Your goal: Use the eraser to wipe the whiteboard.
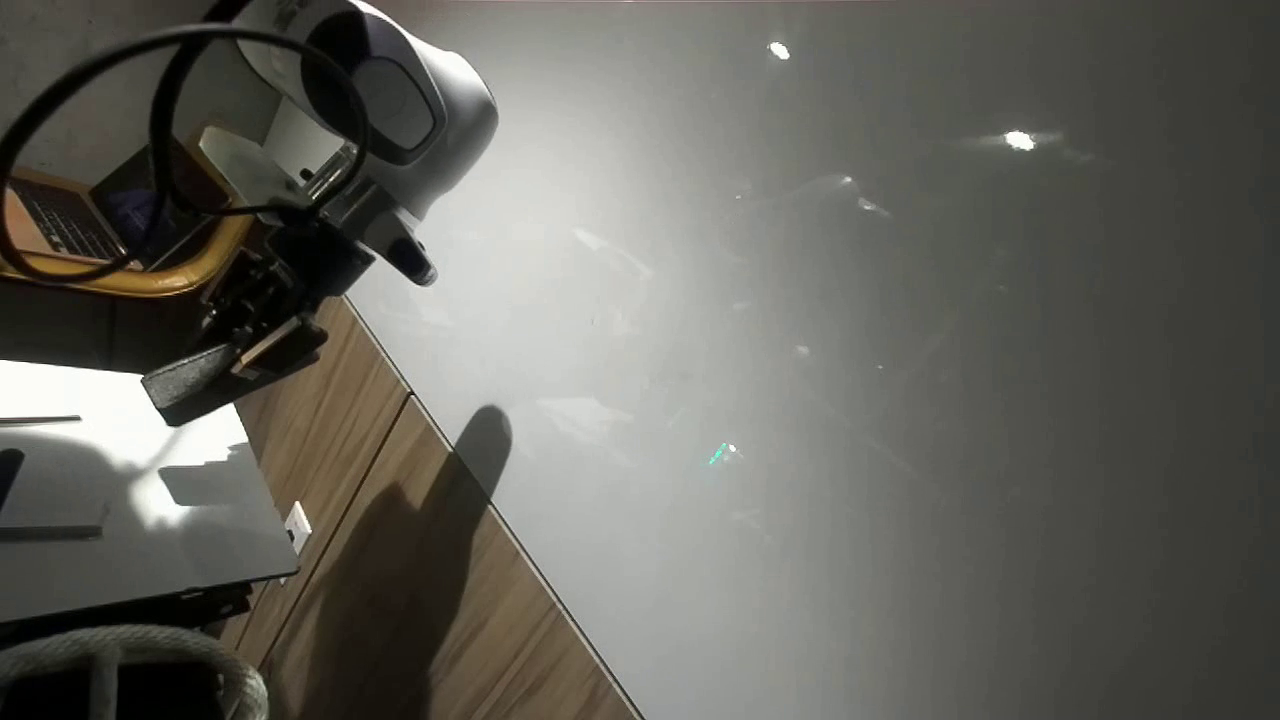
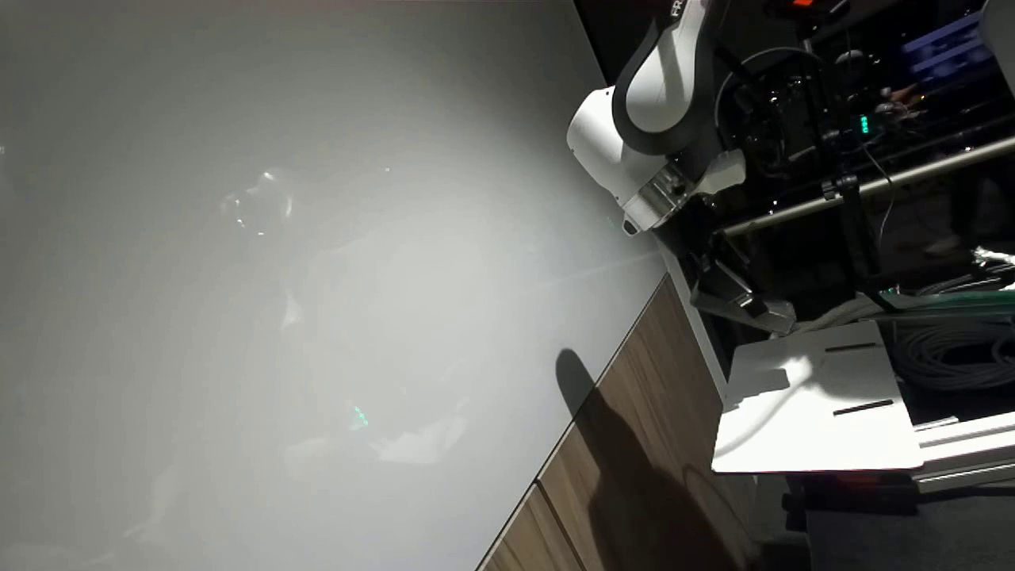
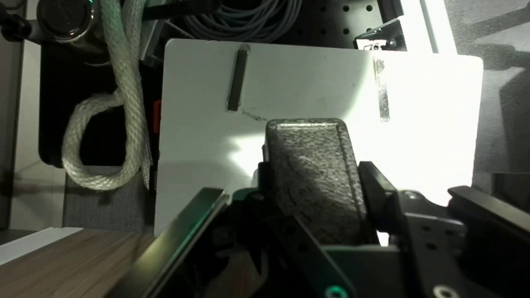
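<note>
The eraser is a dark oblong block with a grey felt face. My gripper is shut on it, one finger on each long side, and its far end sticks out past the fingertips. In both exterior views the gripper and eraser are off the lower edge of the whiteboard, apart from it; the eraser also shows there. The whiteboard is a large pale-grey glossy panel with glints and a small green reflection; it also fills much of an exterior view. I see no clear scribble on it.
A small white tabletop with slots lies below the eraser. A looped rope hangs beside it. Wood panels border the whiteboard's lower edge. A laptop sits on a yellow-edged chair. A metal rail stands near the arm.
</note>
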`<act>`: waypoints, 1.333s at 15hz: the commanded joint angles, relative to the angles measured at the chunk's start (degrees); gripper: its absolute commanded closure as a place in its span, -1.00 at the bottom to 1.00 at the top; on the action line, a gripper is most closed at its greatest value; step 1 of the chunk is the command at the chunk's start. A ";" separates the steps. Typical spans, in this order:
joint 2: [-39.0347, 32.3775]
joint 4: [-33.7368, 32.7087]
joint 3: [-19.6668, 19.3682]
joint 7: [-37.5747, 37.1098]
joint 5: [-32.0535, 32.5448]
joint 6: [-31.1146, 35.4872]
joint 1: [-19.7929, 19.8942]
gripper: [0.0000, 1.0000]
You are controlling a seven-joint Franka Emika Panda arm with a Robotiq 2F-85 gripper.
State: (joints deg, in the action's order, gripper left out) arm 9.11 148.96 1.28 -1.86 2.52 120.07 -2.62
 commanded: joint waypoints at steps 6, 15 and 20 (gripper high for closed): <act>-5.24 -3.37 -1.08 3.03 -3.35 1.66 1.49 0.43; -9.61 -5.13 -0.56 4.16 -5.52 5.07 1.35 0.43; -12.77 -5.35 -0.47 3.82 -5.15 7.66 1.50 0.43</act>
State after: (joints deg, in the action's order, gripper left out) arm -1.71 144.40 0.61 1.17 -1.62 126.19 -1.24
